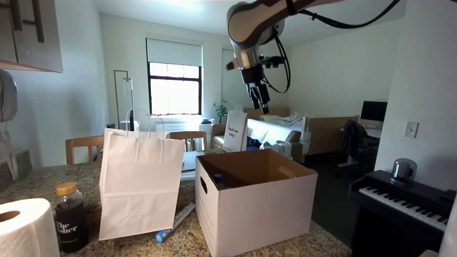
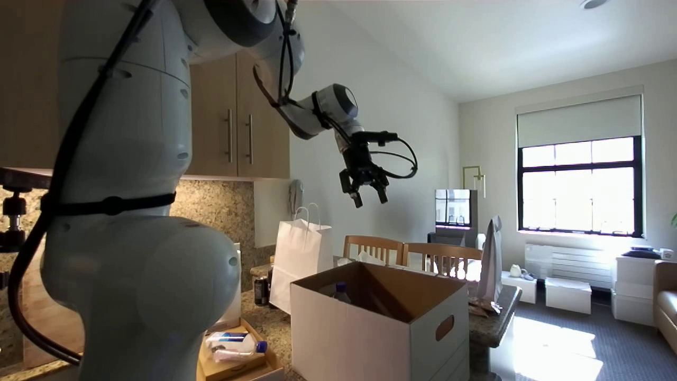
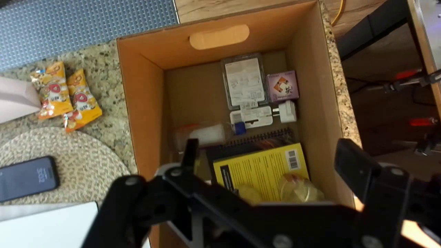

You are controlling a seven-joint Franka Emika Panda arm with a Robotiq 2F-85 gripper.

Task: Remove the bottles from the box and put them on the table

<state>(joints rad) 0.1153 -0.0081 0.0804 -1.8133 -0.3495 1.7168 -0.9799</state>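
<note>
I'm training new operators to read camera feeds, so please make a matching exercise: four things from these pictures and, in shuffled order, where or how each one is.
Things
1. Gripper
2. Phone
3. Blue-capped bottle in the wrist view
4. Orange-lidded dark jar

Where or how
A. Beside the paper towel roll
B. Lying inside the box
C. Open, gripping nothing
D. On the round woven mat

Right pairs: 1-C, 2-D, 3-B, 4-A

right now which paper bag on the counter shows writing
The far bag, beyond the white box in an exterior view: it reads "Touch me baby!". The near bag, beside the dark jar, looks plain.
</note>
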